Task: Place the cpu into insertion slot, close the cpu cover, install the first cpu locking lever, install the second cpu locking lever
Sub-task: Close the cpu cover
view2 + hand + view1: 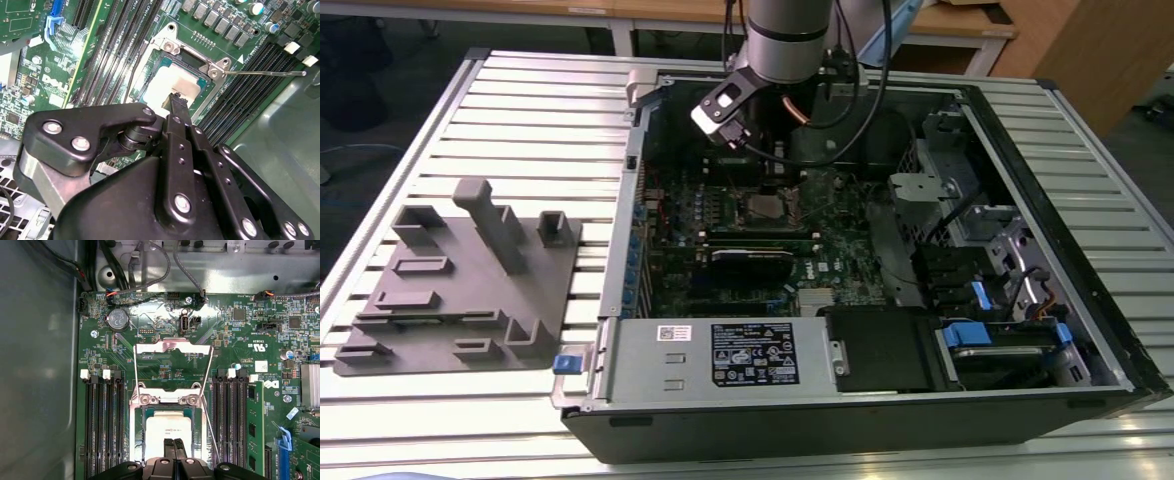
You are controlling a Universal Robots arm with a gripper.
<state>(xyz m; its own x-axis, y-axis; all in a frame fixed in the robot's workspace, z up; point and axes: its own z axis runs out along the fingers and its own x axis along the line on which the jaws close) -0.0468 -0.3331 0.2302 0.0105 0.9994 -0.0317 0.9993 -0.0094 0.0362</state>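
Step in hand: seating chip. Small flat silver-grey square cpu (159, 427) lies in black square insertion slot (136, 435). Black hand (175, 444) has fingers pressed together, tips on or just above the chip. Thin silver metal cpu cover (172, 346) stands open at slot's edge. Wire lever (265, 73) is unlatched. Closing cover would need hand clear of slot.

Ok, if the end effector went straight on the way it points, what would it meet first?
The cpu, seated in the insertion slot, right under the end effector; whether it already touches is unclear.
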